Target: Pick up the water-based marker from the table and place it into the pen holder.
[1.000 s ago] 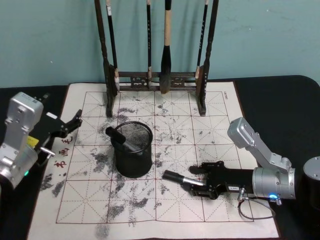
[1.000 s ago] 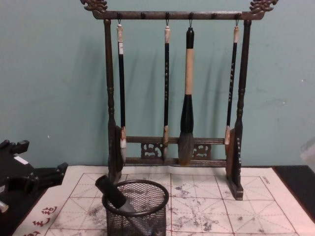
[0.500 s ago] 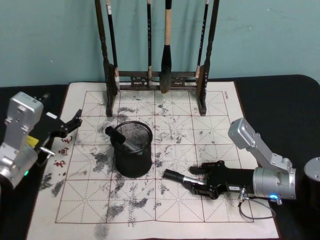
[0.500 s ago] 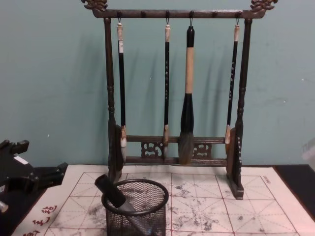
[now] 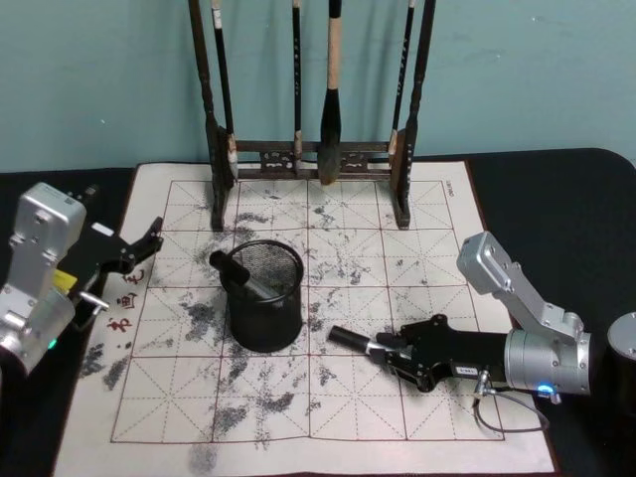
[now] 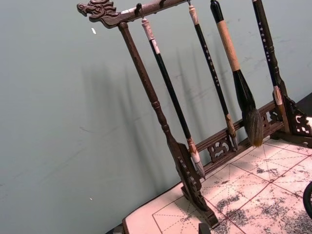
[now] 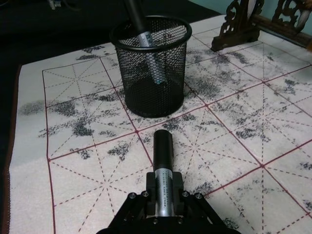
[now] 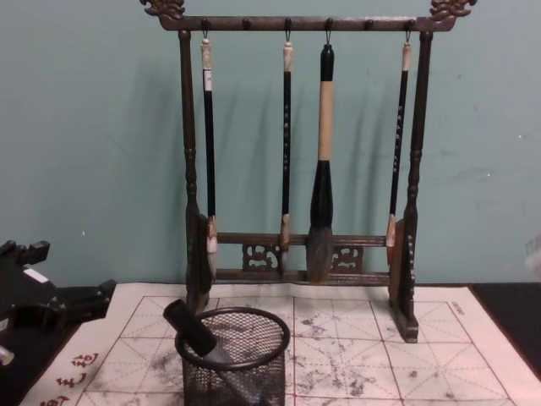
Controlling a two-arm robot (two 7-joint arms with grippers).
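Observation:
The water-based marker point(image 5: 356, 341), black-capped with a silver barrel, lies nearly level just above the paper, right of the pen holder point(image 5: 264, 303). My right gripper point(image 5: 390, 350) is shut on its barrel. In the right wrist view the marker point(image 7: 163, 157) points at the pen holder point(image 7: 152, 73), a short gap away. The black mesh pen holder point(image 8: 233, 359) has another marker point(image 5: 238, 270) leaning inside it, cap up. My left gripper point(image 5: 124, 266) rests open at the paper's left edge, holding nothing.
A tall dark wooden brush rack point(image 5: 308, 149) with several hanging brushes stands at the back of the ink-stained gridded paper point(image 5: 328, 417). A grey round object point(image 5: 624, 338) sits at the far right on the black table.
My right gripper and the marker have lifted slightly and edged to the right. The left arm and the holder have not moved.

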